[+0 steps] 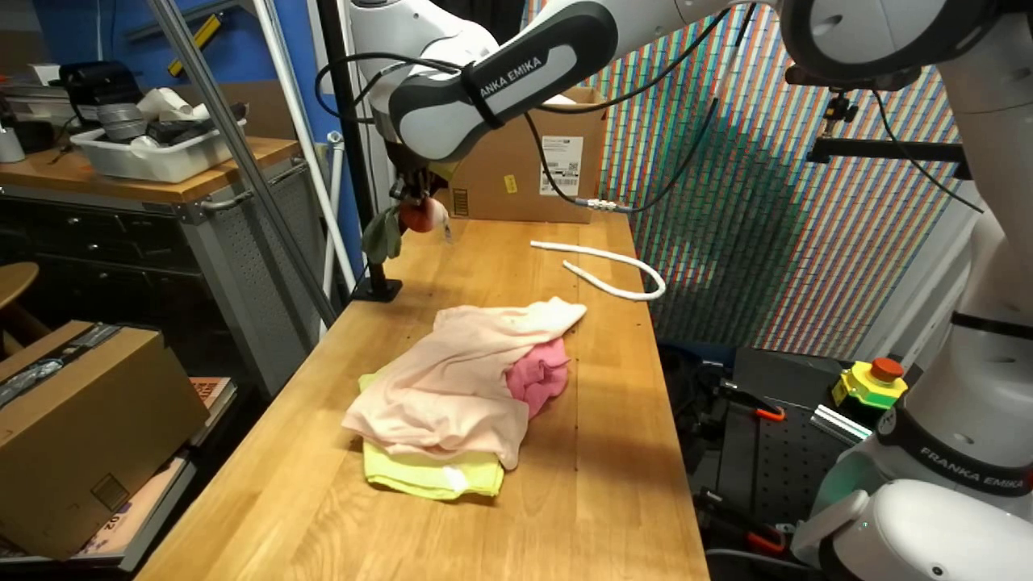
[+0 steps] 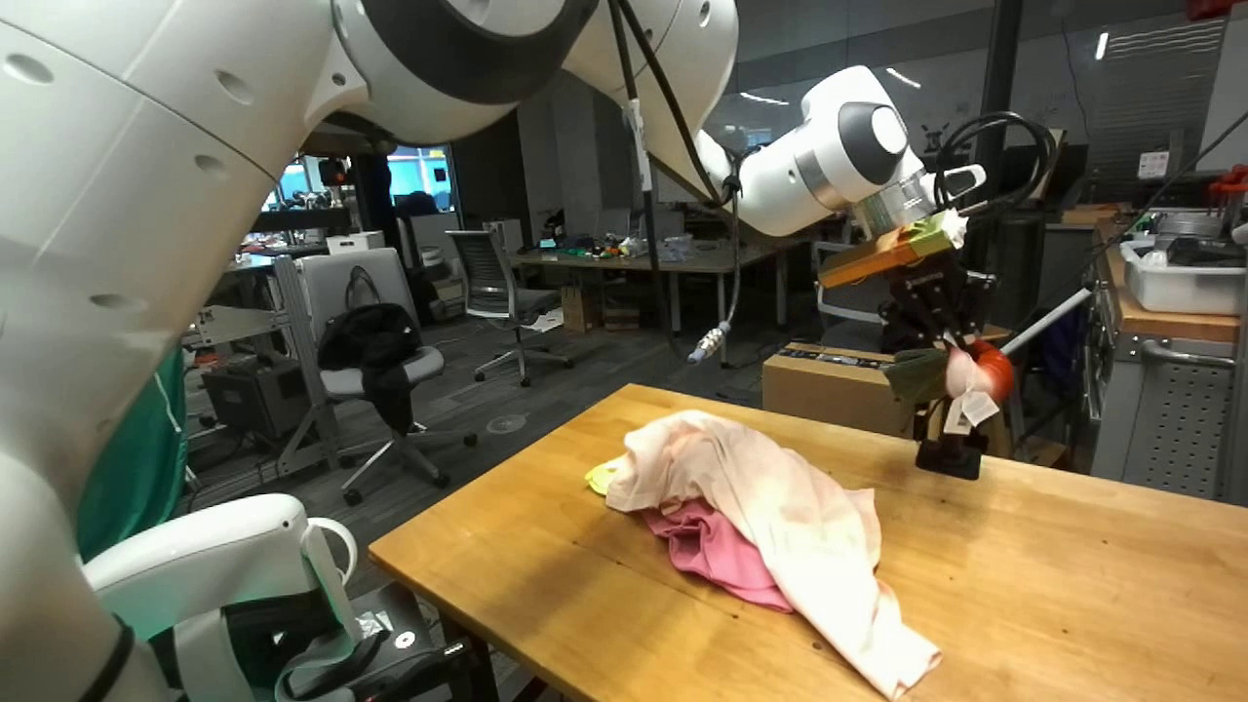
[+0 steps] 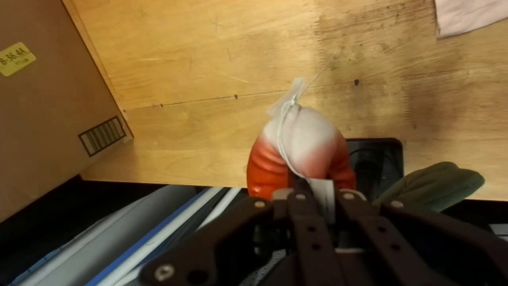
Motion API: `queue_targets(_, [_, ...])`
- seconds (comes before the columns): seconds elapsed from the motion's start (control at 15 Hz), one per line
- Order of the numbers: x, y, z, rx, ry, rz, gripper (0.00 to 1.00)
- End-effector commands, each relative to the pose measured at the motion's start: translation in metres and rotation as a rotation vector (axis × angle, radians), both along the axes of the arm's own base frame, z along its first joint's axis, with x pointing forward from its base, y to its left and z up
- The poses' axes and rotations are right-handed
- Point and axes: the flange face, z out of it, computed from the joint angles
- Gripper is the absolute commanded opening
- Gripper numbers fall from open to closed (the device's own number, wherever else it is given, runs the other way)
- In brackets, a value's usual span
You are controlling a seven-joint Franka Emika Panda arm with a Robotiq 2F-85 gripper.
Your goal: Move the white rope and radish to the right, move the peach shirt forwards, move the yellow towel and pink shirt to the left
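Note:
The radish (image 3: pixel 264 171), red with a white tip and green leaves, hangs from my gripper (image 3: pixel 317 194). The fingers are shut on it, with a white tag showing between them. In both exterior views the radish (image 1: pixel 416 216) is above the table's far end, beside a black post. The white rope (image 1: pixel 637 296) lies in a loop on the table; the wrist view does not show it. The peach shirt (image 1: pixel 452 379) is spread over the yellow towel (image 1: pixel 436 476) and the pink shirt (image 1: pixel 539 378), hiding much of both. A corner of the peach shirt (image 3: pixel 468 16) enters the wrist view.
A cardboard box (image 1: pixel 524 173) stands at the far end of the table. The black post's base (image 2: pixel 949 458) is fixed at the table edge, under the raised radish. Metal poles (image 1: pixel 282 129) rise close by, next to a workbench (image 1: pixel 194 181) holding a white bin.

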Motion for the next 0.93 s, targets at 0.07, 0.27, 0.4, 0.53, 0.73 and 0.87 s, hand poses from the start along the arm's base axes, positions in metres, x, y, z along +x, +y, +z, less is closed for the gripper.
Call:
queue_targets(0.07, [0.017,-0.017,0.017,-0.062,-0.055,-0.083,0.02])
queue_targets(0.27, [0.025,-0.039,0.022,-0.074,-0.084,-0.150,0.02])
queue_targets(0.4, [0.028,-0.053,0.022,-0.086,-0.100,-0.186,0.02])
queue_targets(0.53, [0.031,-0.069,0.024,-0.092,-0.112,-0.221,0.02])
queue_targets(0.73, [0.036,-0.090,0.026,-0.095,-0.139,-0.262,0.02])
queue_targets(0.87, [0.040,-0.104,0.028,-0.084,-0.157,-0.288,0.02])
